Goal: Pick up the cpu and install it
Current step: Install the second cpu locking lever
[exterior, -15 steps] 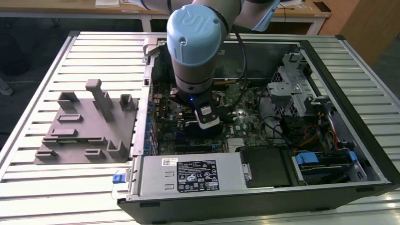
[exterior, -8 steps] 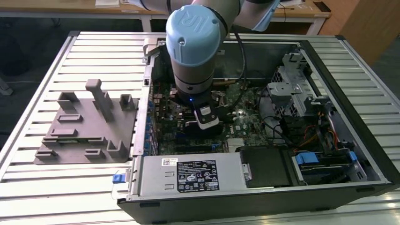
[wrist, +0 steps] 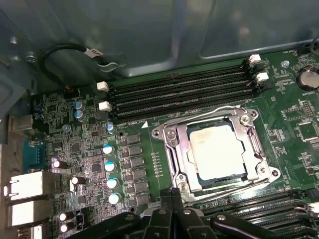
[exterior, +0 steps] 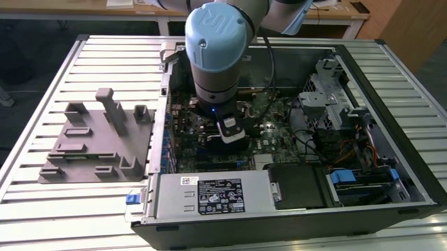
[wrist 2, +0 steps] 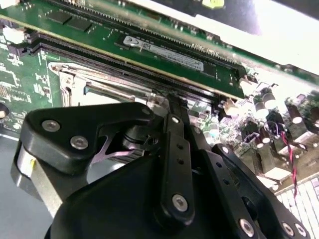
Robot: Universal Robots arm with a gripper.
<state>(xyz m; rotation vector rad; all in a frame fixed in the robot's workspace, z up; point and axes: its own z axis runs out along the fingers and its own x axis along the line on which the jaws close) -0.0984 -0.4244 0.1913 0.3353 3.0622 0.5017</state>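
Computer case [exterior: 391, 104] lies open on the worktop [exterior: 42, 209]; moulded tray [exterior: 98, 141] beside it at the exterior view's left. Cpu [wrist: 218, 150] sits in the socket frame [wrist: 172, 149] on the motherboard [wrist: 289, 129], memory slots [wrist: 179, 92] alongside

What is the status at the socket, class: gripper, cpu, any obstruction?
Gripper low over the motherboard, at the socket edge. Cpu lying flat in the socket, not held. Nothing lying on it.

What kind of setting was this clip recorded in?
Probably a robotics lab or workshop bench for PC assembly. An open computer case lies on a slatted metal table, a grey fixture plate sits beside it, and wooden desks stand behind. The arm reaches down over the motherboard.
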